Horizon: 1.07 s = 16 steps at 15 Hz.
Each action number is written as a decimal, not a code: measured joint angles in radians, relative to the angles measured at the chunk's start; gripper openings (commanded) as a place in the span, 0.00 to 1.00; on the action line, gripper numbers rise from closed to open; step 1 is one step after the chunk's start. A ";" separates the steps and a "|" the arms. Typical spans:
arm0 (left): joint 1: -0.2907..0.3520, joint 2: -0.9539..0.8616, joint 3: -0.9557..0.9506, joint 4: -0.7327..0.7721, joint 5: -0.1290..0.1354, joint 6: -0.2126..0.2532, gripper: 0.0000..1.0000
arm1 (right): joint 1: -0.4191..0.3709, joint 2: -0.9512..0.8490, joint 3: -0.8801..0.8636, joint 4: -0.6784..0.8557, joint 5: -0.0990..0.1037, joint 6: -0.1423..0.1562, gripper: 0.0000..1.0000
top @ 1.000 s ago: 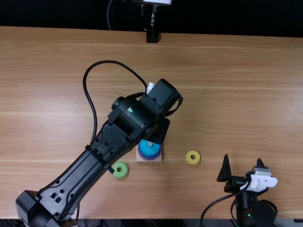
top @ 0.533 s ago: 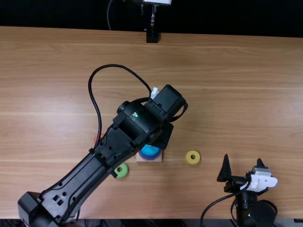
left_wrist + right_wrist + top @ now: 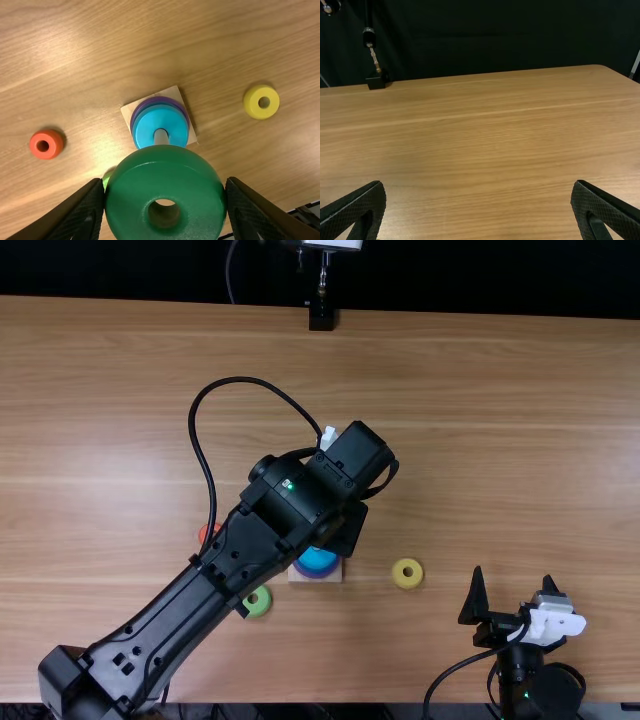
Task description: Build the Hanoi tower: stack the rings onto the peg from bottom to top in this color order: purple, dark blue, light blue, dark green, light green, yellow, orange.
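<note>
The step in hand, as judged, was seating the dark green ring (image 3: 165, 175): its bore needed centring over the peg (image 3: 161, 136), then a level, straight descent, with release only on contact with the light blue ring (image 3: 317, 559) (a tilted ring could have bound on the peg). The stack's wooden base (image 3: 301, 577) sat just below centre of the top view.

The left arm (image 3: 200, 598) extended diagonally from the lower left, its wrist near centre; the left gripper (image 3: 165, 186) had its jaws clamped on the dark green ring. At lower right, the right gripper (image 3: 513, 576) had its jaws spread.
</note>
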<state>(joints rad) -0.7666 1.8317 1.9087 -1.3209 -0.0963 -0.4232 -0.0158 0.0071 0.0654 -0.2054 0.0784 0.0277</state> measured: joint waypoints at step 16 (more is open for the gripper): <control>0.000 0.002 -0.030 0.019 -0.002 0.000 0.00 | 0.000 0.000 0.000 0.000 0.000 0.000 1.00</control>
<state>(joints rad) -0.7666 1.8339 1.8790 -1.3022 -0.0978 -0.4232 -0.0158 0.0071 0.0654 -0.2058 0.0788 0.0277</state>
